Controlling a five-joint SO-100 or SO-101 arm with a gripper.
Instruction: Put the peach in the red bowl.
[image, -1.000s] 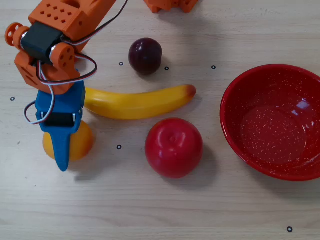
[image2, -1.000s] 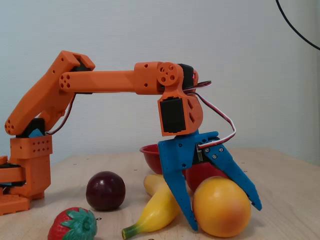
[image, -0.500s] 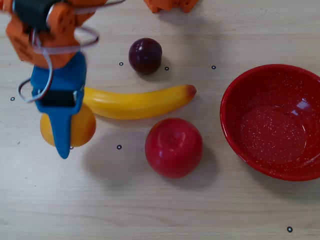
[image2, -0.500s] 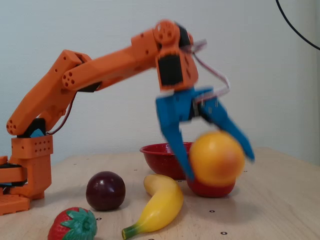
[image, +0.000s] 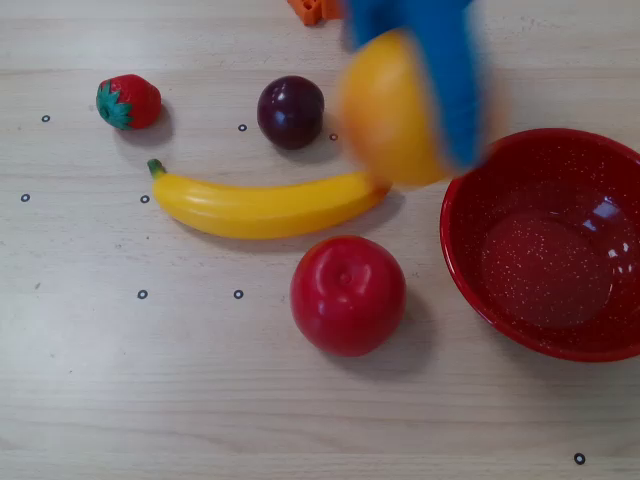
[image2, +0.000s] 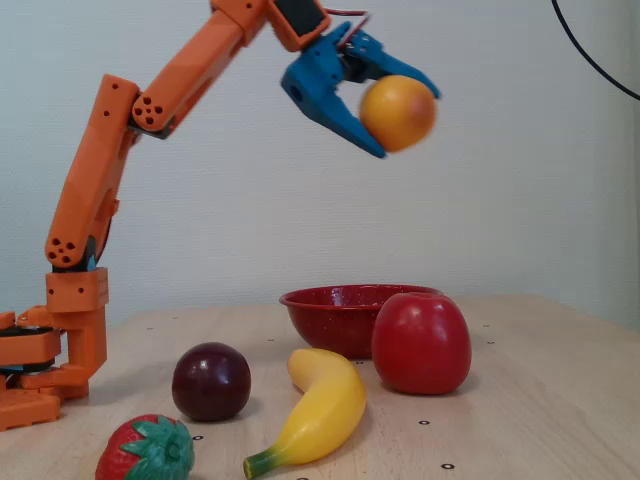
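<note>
Blue pincer (image2: 400, 112) clamps the peach (image2: 397, 112), lifted high off the desk (image2: 540, 400); the grab and lift look done. In the overhead view the peach (image: 390, 110) is blurred, hanging just left of the red bowl (image: 480, 300), over the banana's (image: 260, 205) tip, not yet over the rim. Left to do: carry across above the bowl, lower, release. Bowl is empty. Apple (image: 348, 295), plum (image: 291, 111) and strawberry (image: 128, 102) sit on the desk, untouched, apart from the bowl.
</note>
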